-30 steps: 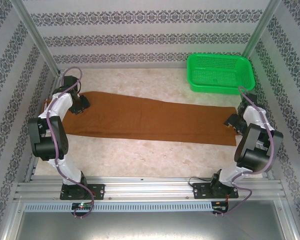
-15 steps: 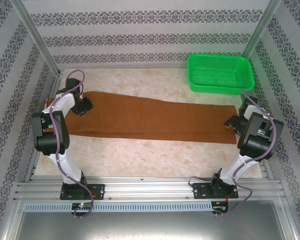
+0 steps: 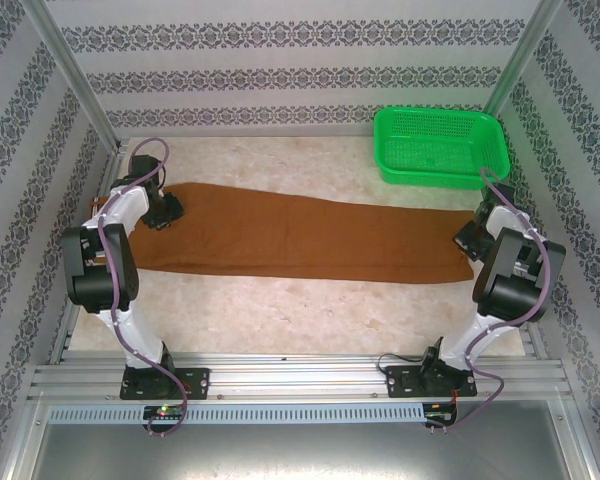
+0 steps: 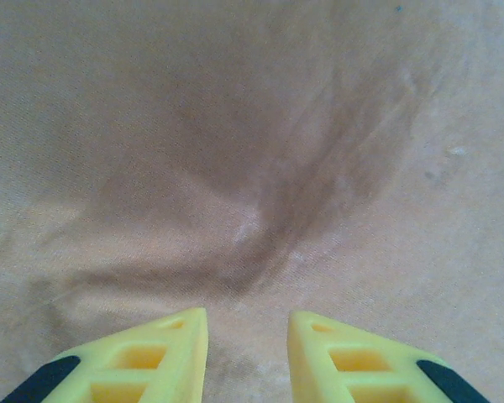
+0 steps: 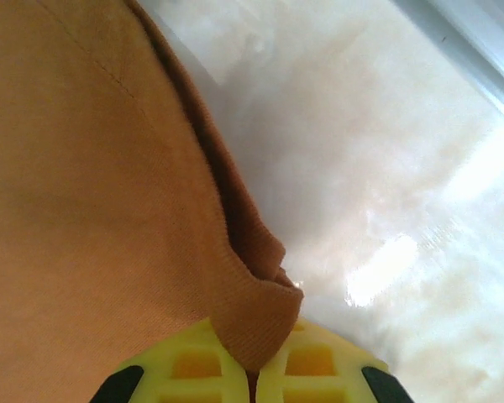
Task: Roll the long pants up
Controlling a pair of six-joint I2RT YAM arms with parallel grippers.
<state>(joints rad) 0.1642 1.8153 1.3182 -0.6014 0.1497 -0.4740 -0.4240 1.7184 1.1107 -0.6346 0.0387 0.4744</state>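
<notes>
Top external: the long pants [image 3: 300, 238] lay nine-to-three; right gripper [image 5: 252, 363] pinched the three-o'clock hem, left gripper [image 4: 248, 319] parted at nine.

Far right corner: the green basket [image 3: 438, 145] takes it up, its near rim close to the right arm [image 3: 510, 275].
Middle: the long pants [image 3: 300, 240] lie flat and low across the table [image 3: 300, 315], left to right.
Near strip: bare and open between the pants and the arm bases.
Far left strip: bare up to the back wall [image 3: 300, 70].
Left side: the left arm [image 3: 98, 265] stands tight against the side wall [image 3: 20, 200].
</notes>
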